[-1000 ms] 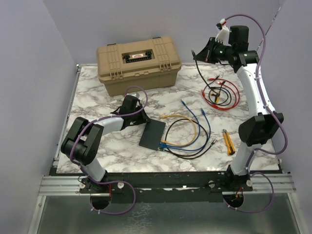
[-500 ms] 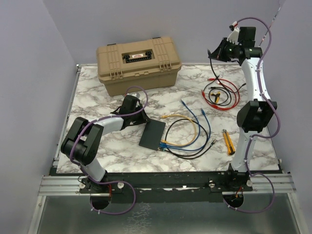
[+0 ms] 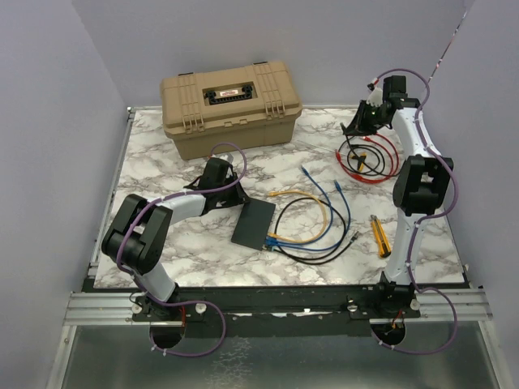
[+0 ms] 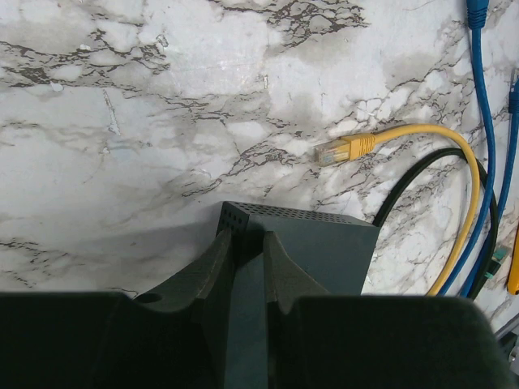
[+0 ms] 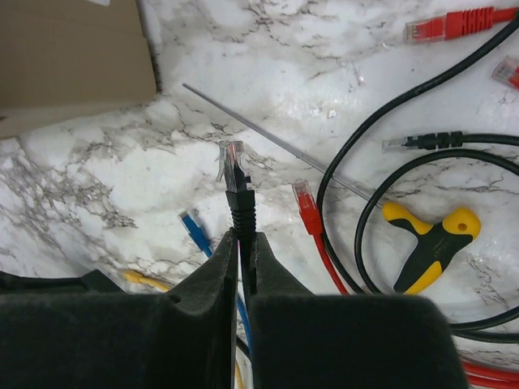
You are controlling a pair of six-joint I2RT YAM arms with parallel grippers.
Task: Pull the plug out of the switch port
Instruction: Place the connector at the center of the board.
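Note:
The switch (image 3: 254, 223), a flat black box (image 4: 324, 243), lies mid-table, and my left gripper (image 3: 236, 200) is shut on its far left corner (image 4: 247, 235). Cables with blue plugs (image 3: 273, 240) meet its near right edge; I cannot tell whether they sit in ports. My right gripper (image 3: 357, 128) hangs over the back right of the table, far from the switch. It is shut (image 5: 242, 239) on the black boot of a clear plug (image 5: 235, 174), which sticks out past the fingertips. That plug's black cable (image 3: 349, 150) drops to a coil below.
A tan toolbox (image 3: 231, 105) stands at the back left. Coiled red and black leads (image 3: 381, 162) and a yellow-and-black T-handle tool (image 5: 430, 243) lie under the right gripper. Yellow (image 4: 357, 146), blue (image 3: 324, 190) and black cables loop right of the switch. A yellow knife (image 3: 379, 235) lies near right.
My right arm has swung to the right and come down towards the coil at the back right, the plug still in its grip. The left arm and the switch have not moved.

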